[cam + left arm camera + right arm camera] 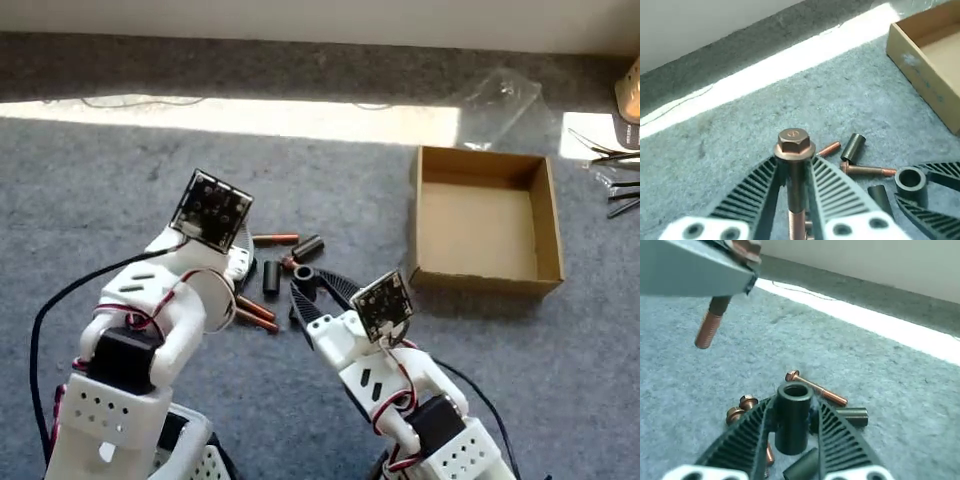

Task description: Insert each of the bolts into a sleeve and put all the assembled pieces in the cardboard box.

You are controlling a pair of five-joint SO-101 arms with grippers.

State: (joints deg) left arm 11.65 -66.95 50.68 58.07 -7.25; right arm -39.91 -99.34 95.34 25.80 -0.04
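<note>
Bolt [794,145] clamped in left claw [794,162], held clear of the carpet. Sleeve [792,426] gripped in right claw [794,404], bore up, beside loose pieces. Cardboard box [548,212] empty. Risk: the bolt tip meets the bore off-axis, catches the rim and levers the sleeve loose.

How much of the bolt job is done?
Nothing looks finished: the cardboard box is empty. The left hand holds a bolt and the right hand a sleeve, not joined yet. More bolts and sleeves lie loose on the carpet.
</note>
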